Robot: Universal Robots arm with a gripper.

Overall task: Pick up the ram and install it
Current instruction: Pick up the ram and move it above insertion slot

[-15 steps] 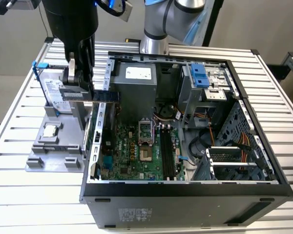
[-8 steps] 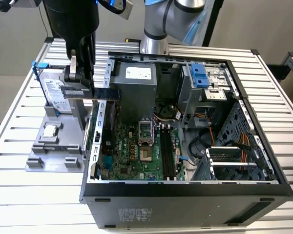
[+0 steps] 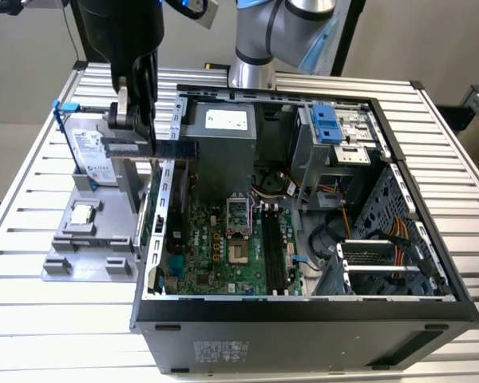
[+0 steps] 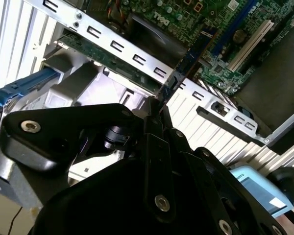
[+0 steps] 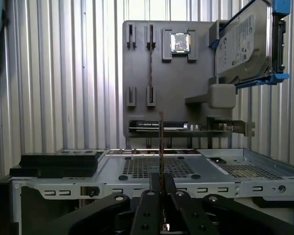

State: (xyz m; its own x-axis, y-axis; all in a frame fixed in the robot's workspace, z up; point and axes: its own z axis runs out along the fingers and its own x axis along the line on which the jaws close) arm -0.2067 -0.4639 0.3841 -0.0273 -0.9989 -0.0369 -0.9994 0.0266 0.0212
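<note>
- On the exterior view's left, a grey fixture (image 3: pixel 88 263) carries the processor chip (image 3: pixel 83 214) and the hard drive (image 3: pixel 88 152).
- The gripper (image 3: pixel 137 136) has its jaws pinched narrowly on the ram (image 3: pixel 180 149), which is held across the case's side wall.
- Further right, the open computer case (image 3: pixel 303 327) shows the motherboard (image 3: pixel 207 247) and its black slots (image 3: pixel 271 247).

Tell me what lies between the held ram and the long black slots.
In the exterior view, green motherboard and the processor socket lie between the ram and slots.
</note>
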